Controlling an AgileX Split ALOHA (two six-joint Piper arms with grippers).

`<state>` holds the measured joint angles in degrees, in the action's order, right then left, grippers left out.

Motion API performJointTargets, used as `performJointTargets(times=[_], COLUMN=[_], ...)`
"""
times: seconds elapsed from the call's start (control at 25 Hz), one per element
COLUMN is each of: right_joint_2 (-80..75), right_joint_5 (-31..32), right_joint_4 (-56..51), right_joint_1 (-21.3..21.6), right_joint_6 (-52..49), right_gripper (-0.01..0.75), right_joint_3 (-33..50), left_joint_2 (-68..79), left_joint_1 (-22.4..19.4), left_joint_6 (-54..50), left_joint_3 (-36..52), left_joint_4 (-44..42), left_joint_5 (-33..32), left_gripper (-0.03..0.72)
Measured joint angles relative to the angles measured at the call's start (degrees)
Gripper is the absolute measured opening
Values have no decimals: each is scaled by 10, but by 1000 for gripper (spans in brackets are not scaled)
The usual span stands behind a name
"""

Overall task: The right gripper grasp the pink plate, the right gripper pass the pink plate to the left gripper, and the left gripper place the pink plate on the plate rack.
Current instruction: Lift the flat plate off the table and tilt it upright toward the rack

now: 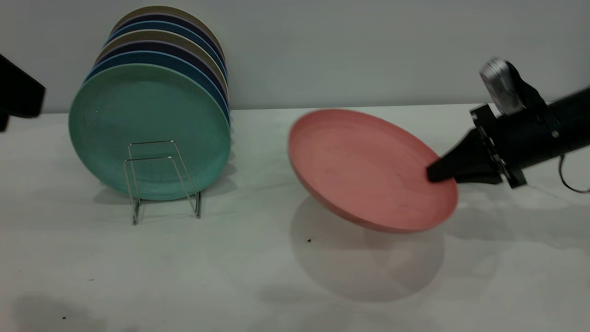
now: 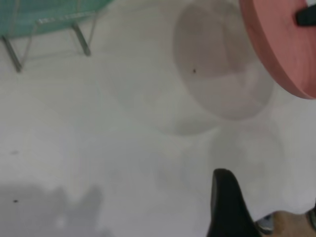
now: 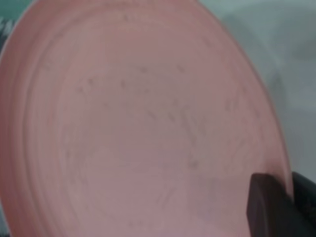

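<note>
My right gripper (image 1: 437, 173) is shut on the right rim of the pink plate (image 1: 364, 166) and holds it tilted above the table, right of centre. In the right wrist view the pink plate (image 3: 148, 123) fills the picture and the gripper (image 3: 289, 197) clamps its rim, one finger (image 3: 266, 210) on the upper face. The left gripper (image 1: 18, 97) hangs at the far left edge, apart from the plate. The left wrist view shows the pink plate (image 2: 276, 44) in the upper right corner. The silver plate rack (image 1: 159, 180) stands at the left with two free loops in front.
A teal-green plate (image 1: 147, 115) stands in the rack in front of several blue, purple and beige plates (image 1: 184, 41). The rack's wire feet (image 2: 49, 29) show in the left wrist view. The white table (image 1: 230, 276) runs to a grey wall behind.
</note>
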<state>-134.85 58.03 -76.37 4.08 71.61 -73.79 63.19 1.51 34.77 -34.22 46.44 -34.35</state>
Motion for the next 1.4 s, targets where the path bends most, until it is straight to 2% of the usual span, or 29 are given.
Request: performJointTargets(times=[0.36, 0.56, 0.8, 1.16, 1.4], right_joint_2=[24, 38, 44, 44, 44], right_joint_5=[12, 13, 16, 13, 15], right_joint_4=[-13, -26, -37, -65, -98], right_joint_1=[-94, -142, -152, -192, -210], right_joint_6=[4, 19, 21, 33, 42], right_gripper=[19, 19, 19, 19, 19], right_joint_3=[0, 0, 0, 0, 0], left_joint_2=[89, 130, 178, 232, 234], left_joint_1=[0, 0, 0, 0, 0], left_joint_6=[128, 164, 207, 336, 347], left_joint_3=[0, -1, -3, -4, -4], left_joint_4=[143, 168, 197, 340, 350], left_joint_5=[9, 21, 41, 43, 42], left_gripper=[446, 446, 446, 446, 446])
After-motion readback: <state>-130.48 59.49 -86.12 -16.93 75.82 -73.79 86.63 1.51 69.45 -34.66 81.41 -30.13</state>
